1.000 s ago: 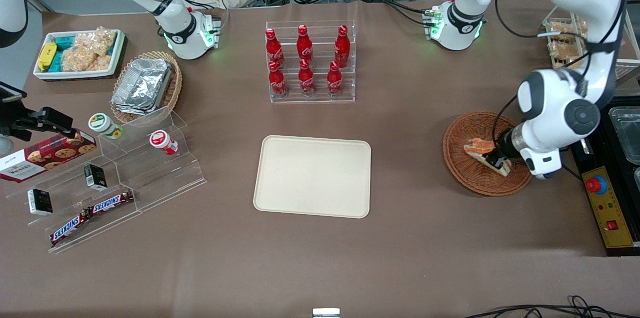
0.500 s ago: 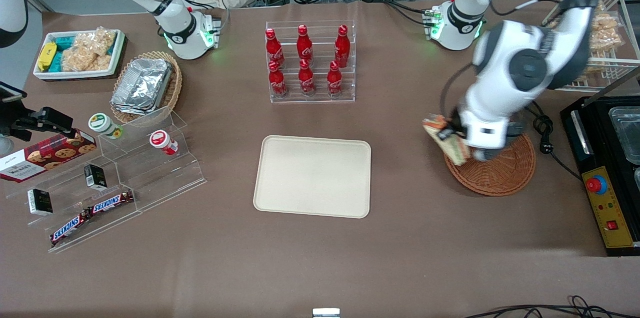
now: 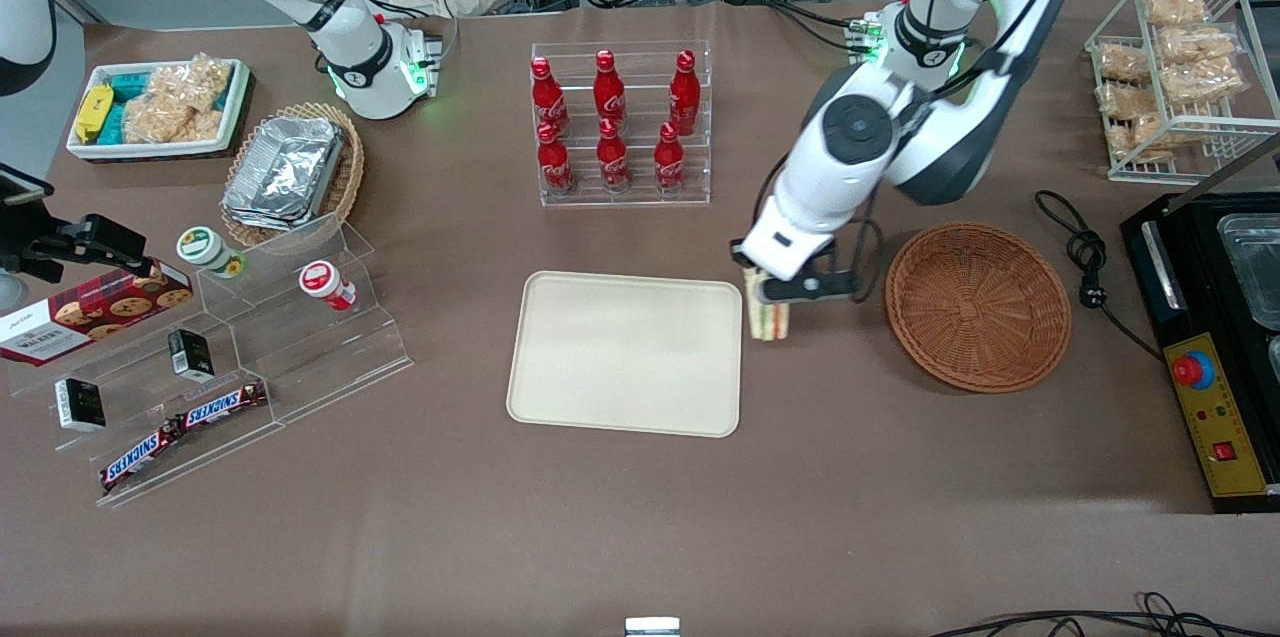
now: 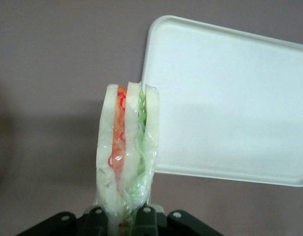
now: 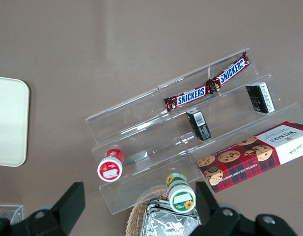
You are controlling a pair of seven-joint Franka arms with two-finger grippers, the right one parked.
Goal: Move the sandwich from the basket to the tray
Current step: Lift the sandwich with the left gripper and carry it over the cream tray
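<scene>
Front view: pincer clamps sandwich beside tray.

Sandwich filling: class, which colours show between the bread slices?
Orange-red and green layers between pale bread on the sandwich, held in the gripper beside the tray; clearest in the left wrist view.

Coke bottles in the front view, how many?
6, all in the clear acrylic rack farther from the camera than the tray: three on the upper step, three on the lower. None seem hidden. The gripper holds the sandwich by the tray's edge.
</scene>
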